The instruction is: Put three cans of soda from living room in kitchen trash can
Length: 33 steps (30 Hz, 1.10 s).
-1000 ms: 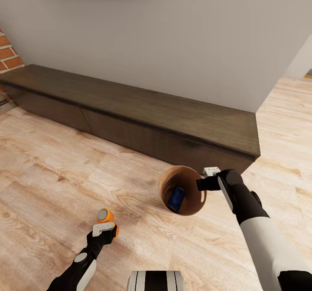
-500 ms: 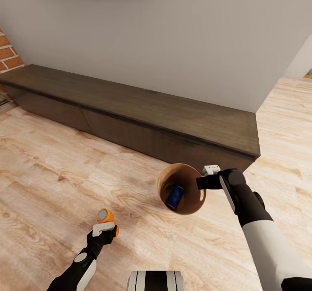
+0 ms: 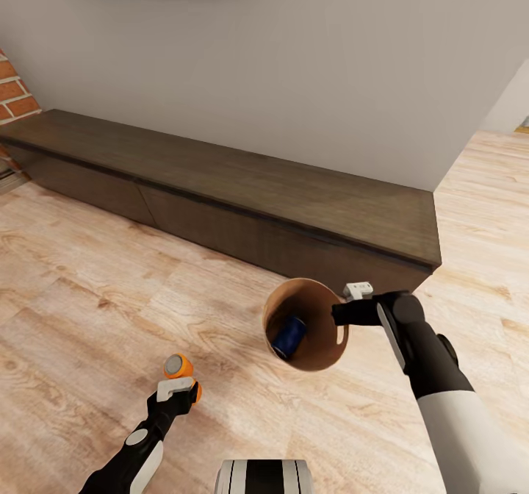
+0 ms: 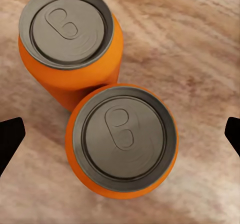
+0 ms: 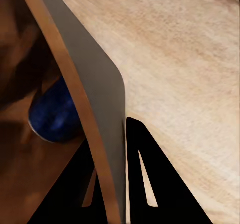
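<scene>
I am gripping the bin (image 3: 305, 325) by its rim with my right gripper (image 3: 345, 312), one finger inside the wall and one outside, and the bin is hanging tilted above the wood floor (image 3: 81, 295) with its mouth tipped toward my left side. A dark blue soda can is lying inside it. My left gripper (image 3: 178, 393) is hovering low over two orange soda cans (image 4: 122, 140) standing upright and touching each other on the floor, its fingers spread wide, one to each side of the nearer can and not yet touching it. I judge this to be the pickup step: the next move is calling for a straight descent and a squeeze on the nearer can without nudging its neighbour (image 4: 70, 44). The long dark cabinet (image 3: 242, 200) against the wall is lying just behind the bin, so I am counting on the open floor between my two arms for carrying the can across to the bin.
</scene>
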Motion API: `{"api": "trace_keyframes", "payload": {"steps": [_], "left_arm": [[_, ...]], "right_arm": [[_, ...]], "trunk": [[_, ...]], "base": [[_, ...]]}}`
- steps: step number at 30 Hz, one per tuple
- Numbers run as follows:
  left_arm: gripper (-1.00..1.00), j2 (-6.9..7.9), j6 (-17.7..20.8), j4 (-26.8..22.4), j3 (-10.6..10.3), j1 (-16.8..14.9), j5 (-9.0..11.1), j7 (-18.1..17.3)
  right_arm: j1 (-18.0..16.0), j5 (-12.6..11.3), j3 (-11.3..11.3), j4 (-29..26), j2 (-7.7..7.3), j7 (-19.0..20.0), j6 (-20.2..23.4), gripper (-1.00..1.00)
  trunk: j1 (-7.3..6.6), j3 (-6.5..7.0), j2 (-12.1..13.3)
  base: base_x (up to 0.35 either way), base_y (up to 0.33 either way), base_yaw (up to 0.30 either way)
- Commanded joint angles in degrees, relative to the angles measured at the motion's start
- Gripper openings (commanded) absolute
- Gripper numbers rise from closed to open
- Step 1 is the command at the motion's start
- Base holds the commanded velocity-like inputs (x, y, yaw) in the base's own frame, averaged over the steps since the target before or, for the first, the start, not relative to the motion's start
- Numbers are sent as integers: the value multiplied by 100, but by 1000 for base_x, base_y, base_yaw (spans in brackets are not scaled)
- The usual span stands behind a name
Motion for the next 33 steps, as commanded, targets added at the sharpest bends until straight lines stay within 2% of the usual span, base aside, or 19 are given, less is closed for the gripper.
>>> {"api": "trace_keyframes", "payload": {"steps": [1,8,33], "left_arm": [[100,1,0,0,0,0,0,0],[100,1,0,0,-1,0,-1,0],[100,-3,0,0,-1,0,-9,6]], "right_arm": [[7,-86,-2,-12,-1,62,15,-100],[42,-90,-1,-108,-5,189,15,-100],[58,-84,16,-257,-6,204,15,-100]], "trunk": [[0,0,0],[0,0,0],[0,0,0]], "base": [[0,0,0],[0,0,0],[0,0,0]]}}
